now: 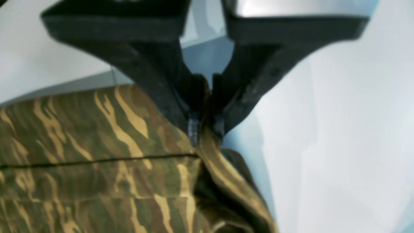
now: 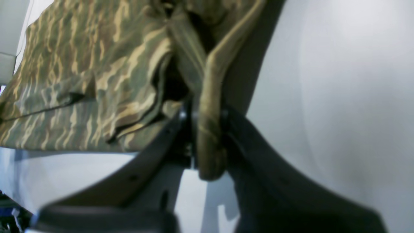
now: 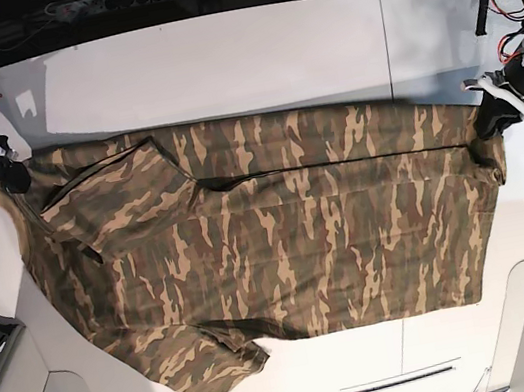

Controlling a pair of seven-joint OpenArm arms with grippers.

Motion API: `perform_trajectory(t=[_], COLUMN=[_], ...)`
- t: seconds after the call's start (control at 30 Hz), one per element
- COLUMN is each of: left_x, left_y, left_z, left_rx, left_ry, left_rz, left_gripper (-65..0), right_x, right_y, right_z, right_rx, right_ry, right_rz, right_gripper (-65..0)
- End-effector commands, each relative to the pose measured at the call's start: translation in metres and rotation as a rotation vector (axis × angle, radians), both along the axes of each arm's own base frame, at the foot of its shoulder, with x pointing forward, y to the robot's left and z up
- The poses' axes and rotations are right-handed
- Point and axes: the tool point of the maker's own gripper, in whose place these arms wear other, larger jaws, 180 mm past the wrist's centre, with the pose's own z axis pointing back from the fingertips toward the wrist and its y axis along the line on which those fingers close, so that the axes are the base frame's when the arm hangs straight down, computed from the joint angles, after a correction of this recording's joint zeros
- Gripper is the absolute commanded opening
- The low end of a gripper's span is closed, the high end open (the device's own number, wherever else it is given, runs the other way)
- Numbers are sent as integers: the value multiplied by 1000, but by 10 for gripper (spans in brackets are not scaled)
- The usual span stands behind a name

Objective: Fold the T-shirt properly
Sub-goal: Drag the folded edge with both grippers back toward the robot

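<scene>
Base view shows us the desk [image 3: 218,62] with the T-shirt [image 3: 279,234] spread wide across it, its long axis running from one arm to the other. We have the right claw [image 3: 10,177] pinched shut on one far-edge corner and the left claw [image 3: 486,123] clamped on the other, so the cloth lies between them and toward the near edge, the way we judge the fold must carry it.

The camouflage T-shirt [image 3: 277,224] lies stretched across the white table [image 3: 218,62], the right gripper [image 3: 7,175] and left gripper [image 3: 486,124] each apparently pinching an upper corner, one sleeve spread below.
</scene>
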Motion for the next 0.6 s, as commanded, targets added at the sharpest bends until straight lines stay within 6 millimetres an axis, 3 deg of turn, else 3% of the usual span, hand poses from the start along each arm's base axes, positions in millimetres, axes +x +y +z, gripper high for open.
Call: perform_trajectory(t=[0.0,0.57], left_x=[4,-49], left_y=[3,-4], left_z=[16,-8], left_rx=[19,26], left_ry=[-43,81], left_rz=[-12,-36], left_gripper=[-650,-650], right_x=[3,-60], right_y=[-8,1], right_z=[14,-9], right_rx=[-25,-1], right_ry=[-41,103], right_rz=[5,51], right_gripper=[-650,-650])
